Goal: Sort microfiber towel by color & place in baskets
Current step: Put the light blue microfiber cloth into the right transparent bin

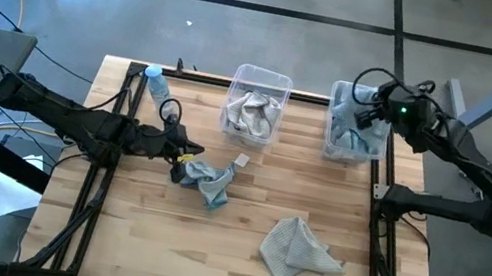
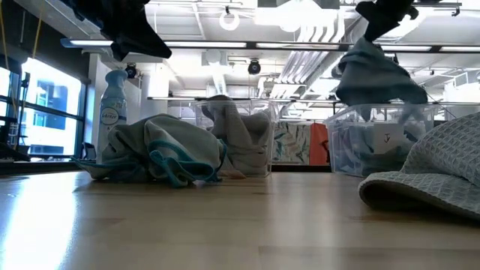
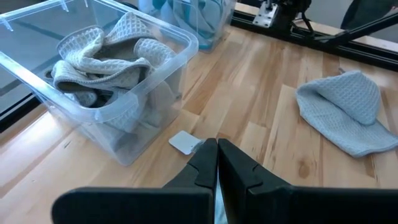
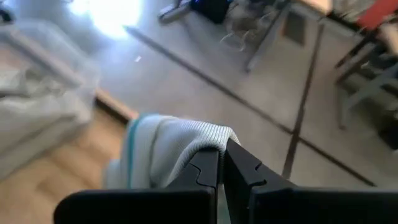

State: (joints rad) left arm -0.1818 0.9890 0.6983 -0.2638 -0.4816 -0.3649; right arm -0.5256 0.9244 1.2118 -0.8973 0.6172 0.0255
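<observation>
Your right hand (image 4: 221,163) pinches a blue-teal towel (image 4: 165,152) over the right basket (image 1: 331,145), which already holds blue ones. Your left hand (image 1: 184,153) is pressed together well above the teal-edged pile (image 1: 206,182) mid-bench. The left basket (image 1: 262,77) has grey cloths in it. One grey towel (image 1: 299,252) lies loose near the front, so about two remain.

The tabletop (image 1: 235,258) is pale butcher-block wood in striped planks, edged by a black frame. Against it, the loose towel (image 1: 299,252) nearest the front edge is pale grey with a waffle weave. The crumpled towel (image 1: 208,182) left of it is grey-blue with teal trim. Both bins are clear: the grey-towel bin (image 1: 256,105) holds pale grey waffle cloths, the blue-towel bin (image 1: 355,127) light blue ones. A small white block (image 1: 242,160) lies before the grey-towel bin.
</observation>
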